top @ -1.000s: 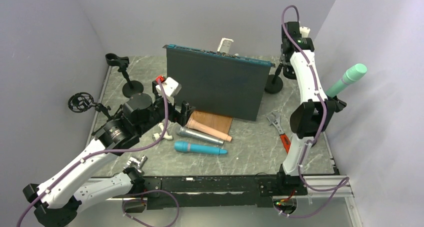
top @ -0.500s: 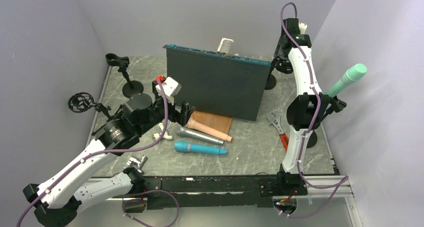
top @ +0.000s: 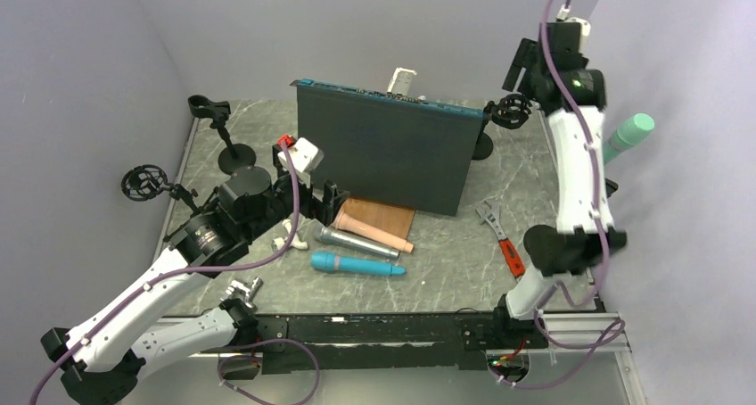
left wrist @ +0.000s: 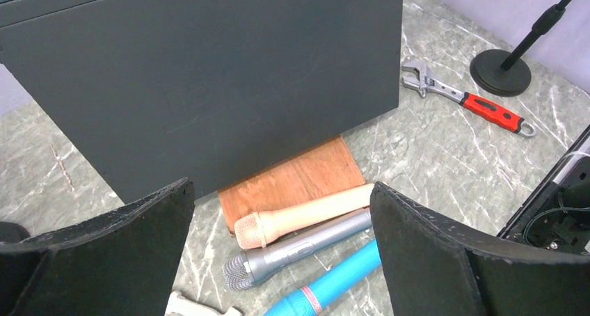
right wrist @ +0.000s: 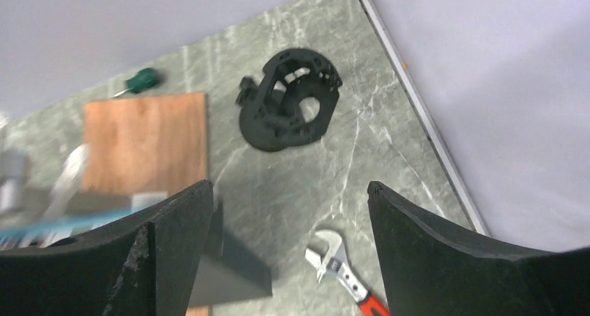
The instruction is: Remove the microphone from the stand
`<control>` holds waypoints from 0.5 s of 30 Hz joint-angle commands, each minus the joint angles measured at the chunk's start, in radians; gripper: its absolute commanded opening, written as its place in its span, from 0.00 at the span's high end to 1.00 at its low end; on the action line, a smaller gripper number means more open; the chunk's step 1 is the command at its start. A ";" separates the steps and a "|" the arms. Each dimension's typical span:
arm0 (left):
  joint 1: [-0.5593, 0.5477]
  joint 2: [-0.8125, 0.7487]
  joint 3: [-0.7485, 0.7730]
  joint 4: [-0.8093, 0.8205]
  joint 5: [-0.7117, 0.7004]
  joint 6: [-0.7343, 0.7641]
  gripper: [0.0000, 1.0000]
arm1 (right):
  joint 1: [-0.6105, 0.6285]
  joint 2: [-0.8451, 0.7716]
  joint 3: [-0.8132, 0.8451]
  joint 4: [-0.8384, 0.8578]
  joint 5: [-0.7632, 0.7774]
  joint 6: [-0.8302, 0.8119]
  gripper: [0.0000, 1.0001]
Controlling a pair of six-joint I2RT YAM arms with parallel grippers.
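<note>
Teal microphone (top: 627, 136) sits in its stand (top: 608, 187); right arm (top: 575, 155) stretched high, jaws apart above a shock mount (right wrist: 289, 100); left jaws apart.

The grey marble table (top: 446, 280) carries an upright dark panel (top: 383, 155) with a wooden board (top: 385, 216) at its foot. Before them a tan mic (top: 374, 232), a silver mic (top: 355, 242) and a blue mic (top: 357, 264) lie side by side. To the right lies a red-handled wrench (top: 499, 237). A round stand base (top: 236, 159) sits far left.
</note>
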 commanded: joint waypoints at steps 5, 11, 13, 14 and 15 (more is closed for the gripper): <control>0.003 0.000 -0.008 0.048 0.046 -0.023 0.00 | 0.032 -0.550 -0.386 0.072 -0.175 -0.050 0.12; 0.003 0.004 -0.008 0.048 0.064 -0.031 0.01 | 0.031 -0.865 -0.619 0.102 -0.131 -0.091 0.04; 0.002 -0.005 -0.008 0.050 0.068 -0.032 0.01 | 0.032 -0.927 -0.673 0.096 -0.019 -0.080 0.04; 0.002 -0.007 -0.011 0.056 0.069 -0.033 0.01 | 0.032 -0.946 -0.690 0.085 0.048 -0.067 0.04; 0.003 -0.011 -0.015 0.059 0.069 -0.033 0.01 | 0.031 -0.951 -0.696 0.063 0.120 -0.047 0.04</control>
